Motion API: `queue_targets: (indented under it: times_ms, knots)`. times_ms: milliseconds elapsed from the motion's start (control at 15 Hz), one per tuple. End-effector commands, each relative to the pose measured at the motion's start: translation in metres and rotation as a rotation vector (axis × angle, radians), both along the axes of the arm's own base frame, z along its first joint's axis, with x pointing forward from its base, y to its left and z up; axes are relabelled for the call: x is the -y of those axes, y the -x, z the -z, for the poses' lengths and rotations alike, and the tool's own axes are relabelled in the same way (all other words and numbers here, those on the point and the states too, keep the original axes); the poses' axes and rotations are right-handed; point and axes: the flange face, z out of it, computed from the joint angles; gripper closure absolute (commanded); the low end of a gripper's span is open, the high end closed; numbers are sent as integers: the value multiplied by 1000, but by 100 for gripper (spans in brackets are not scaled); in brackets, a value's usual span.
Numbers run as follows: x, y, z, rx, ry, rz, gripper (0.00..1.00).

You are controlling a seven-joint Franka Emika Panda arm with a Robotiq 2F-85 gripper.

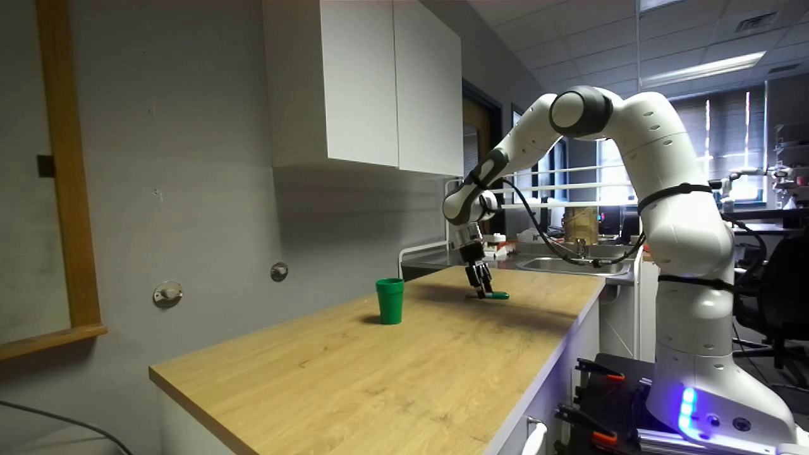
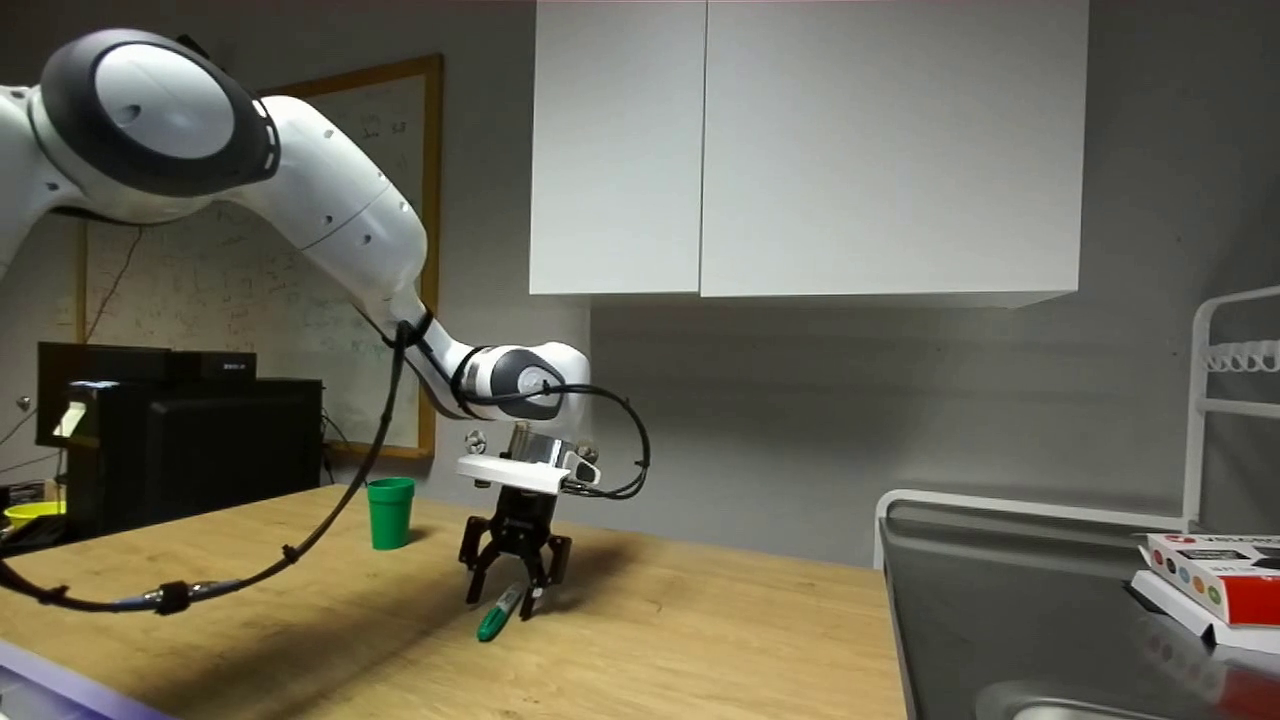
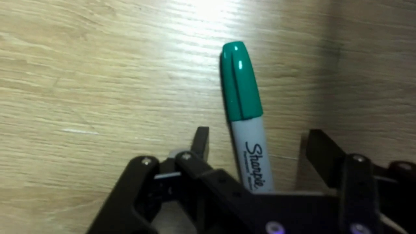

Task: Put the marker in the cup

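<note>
The marker is a Sharpie with a green cap and a white barrel. It lies flat on the wooden counter, in both exterior views (image 1: pixel 499 295) (image 2: pixel 495 618) and in the wrist view (image 3: pixel 247 123). My gripper (image 3: pixel 259 139) is open, low at the counter, with one finger on each side of the barrel and a gap to both. The gripper's body hides the barrel's lower end. The gripper also shows in both exterior views (image 1: pixel 484 292) (image 2: pixel 502 604). The green cup (image 1: pixel 390 302) stands upright on the counter, apart from the gripper; it also shows in an exterior view (image 2: pixel 390 514).
The wooden counter (image 1: pixel 354 373) runs along the wall. White wall cabinets (image 1: pixel 392 82) hang above it. A metal sink (image 1: pixel 569 265) with a white rack frame (image 2: pixel 1040 510) adjoins the counter's end. A red and white box (image 2: pixel 1220 575) lies by the sink. A cable hangs off the arm.
</note>
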Motion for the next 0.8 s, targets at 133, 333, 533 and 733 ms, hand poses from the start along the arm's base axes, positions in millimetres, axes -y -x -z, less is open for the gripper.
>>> queue_targets:
  times_ms: [133,333,533,733]
  knots:
    - [13,-5,-6,2,-5,-17,68]
    - [18,-5,-8,6,-4,-13,90]
    - [20,-6,-9,8,-5,-9,94]
    - [21,-5,-15,18,3,13,94]
